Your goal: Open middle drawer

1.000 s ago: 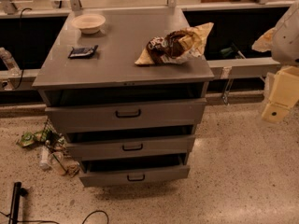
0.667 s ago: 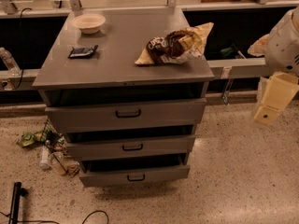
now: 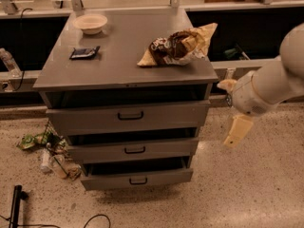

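Observation:
The grey cabinet (image 3: 123, 72) has three drawers stacked in its front. The middle drawer (image 3: 166, 151) has a low grey front panel and a small black loop handle (image 3: 135, 150). A dark gap shows above its front, and it stands slightly out from the cabinet. The taller-fronted top drawer (image 3: 161, 118) is above it and the bottom drawer (image 3: 137, 177) below. My gripper (image 3: 236, 131) hangs from the white arm to the right of the cabinet, pointing down at about the top drawer's height. It is apart from the cabinet and touches nothing.
On the cabinet top lie a white bowl (image 3: 90, 23), a small black packet (image 3: 85, 52) and a crumpled chip bag (image 3: 178, 46). Litter and a bottle (image 3: 47, 151) lie on the floor at the cabinet's left. A black rod and cable (image 3: 15, 205) are at the bottom left. Shelving runs behind.
My arm and gripper have moved left and down, closer to the cabinet's right side. The drawers and the items on top have not moved.

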Controlling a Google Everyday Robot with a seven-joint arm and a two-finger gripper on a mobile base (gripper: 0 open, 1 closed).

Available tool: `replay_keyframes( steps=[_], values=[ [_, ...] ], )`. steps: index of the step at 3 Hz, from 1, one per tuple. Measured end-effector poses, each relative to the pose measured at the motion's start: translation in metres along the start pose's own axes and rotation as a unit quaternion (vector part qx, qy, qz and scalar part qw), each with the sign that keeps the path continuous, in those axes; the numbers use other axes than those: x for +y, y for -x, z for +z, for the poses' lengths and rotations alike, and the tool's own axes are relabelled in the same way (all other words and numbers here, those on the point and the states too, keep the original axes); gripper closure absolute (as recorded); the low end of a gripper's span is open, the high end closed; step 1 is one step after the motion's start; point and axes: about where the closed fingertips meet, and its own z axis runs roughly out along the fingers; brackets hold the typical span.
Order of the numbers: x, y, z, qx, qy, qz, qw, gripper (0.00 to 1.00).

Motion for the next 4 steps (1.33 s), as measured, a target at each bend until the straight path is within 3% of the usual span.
replay_keyframes(
  steps=[1,2,3,4],
  values=[
    [-0.007,-0.005,0.056,-0.038,0.001,-0.044,0.9983,0.00],
    [0.003,-0.007,0.125,-0.058,0.045,-0.080,0.9941,0.00],
    [0.019,-0.020,0.189,-0.059,0.075,-0.083,0.9920,0.00],
    [0.019,-0.020,0.190,-0.059,0.075,-0.083,0.9920,0.00]
  ],
)
